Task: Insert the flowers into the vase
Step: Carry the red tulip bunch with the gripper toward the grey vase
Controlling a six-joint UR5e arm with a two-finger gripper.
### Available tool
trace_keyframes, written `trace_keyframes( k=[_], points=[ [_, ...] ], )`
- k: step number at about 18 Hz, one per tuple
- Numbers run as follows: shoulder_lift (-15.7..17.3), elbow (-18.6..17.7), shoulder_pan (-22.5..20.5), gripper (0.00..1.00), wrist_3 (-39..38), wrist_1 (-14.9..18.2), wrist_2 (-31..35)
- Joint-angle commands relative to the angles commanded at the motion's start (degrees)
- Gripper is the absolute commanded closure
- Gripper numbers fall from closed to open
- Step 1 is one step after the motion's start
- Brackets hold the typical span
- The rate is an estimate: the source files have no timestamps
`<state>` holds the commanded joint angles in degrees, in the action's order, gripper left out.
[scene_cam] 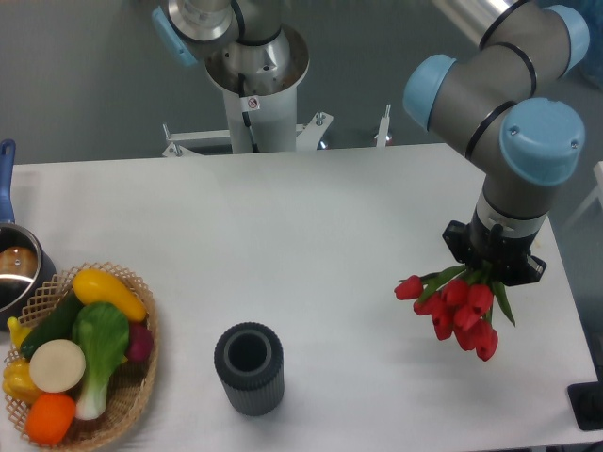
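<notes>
The tool (494,266) has the flowers (459,311) in hand — its dark body sits right over the green stems, and the red tulip buds hang out beneath and toward the camera side of it, heads tilted downward. The fingers themselves are hidden from where I stand, so I can't say how wide they are, only that the bunch looks held clear of the white bench (311,226). So the pick-up seems done; what is left is the carry and the insertion, and as I judge it the stems will have to be turned to lead downward first. The vase (250,368) stands well off to the side of the tool, across open bench, upright, its round mouth open and nothing in it. It is a squat dark grey cylinder with close vertical ribs — matte, rigid-looking. The tulips look artificial, smooth and glossy. Farther past the vase sits a wicker basket (141,386) of plastic-looking vegetables, and beyond that a steel pot (17,273) with a blue handle.
</notes>
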<state>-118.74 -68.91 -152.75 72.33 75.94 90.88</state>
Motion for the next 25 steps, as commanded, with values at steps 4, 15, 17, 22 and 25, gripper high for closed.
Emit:
trace_keyframes(
  k=[4,15,17,22,25],
  points=[
    [0.79,-0.18,0.00,1.00,0.00,0.35,-0.35],
    [4.31,-0.18,0.53,1.00,-0.88,-0.35,-18.34],
    [5.45,-0.53,0.35,1.00,-1.05,-0.35,-23.79],
    [5.89,-1.14,0.18,1.00,-2.02,-0.44,-34.52],
    [5.81,-1.23,-0.52,1.00,-4.12,-0.35,-45.92]
  ],
)
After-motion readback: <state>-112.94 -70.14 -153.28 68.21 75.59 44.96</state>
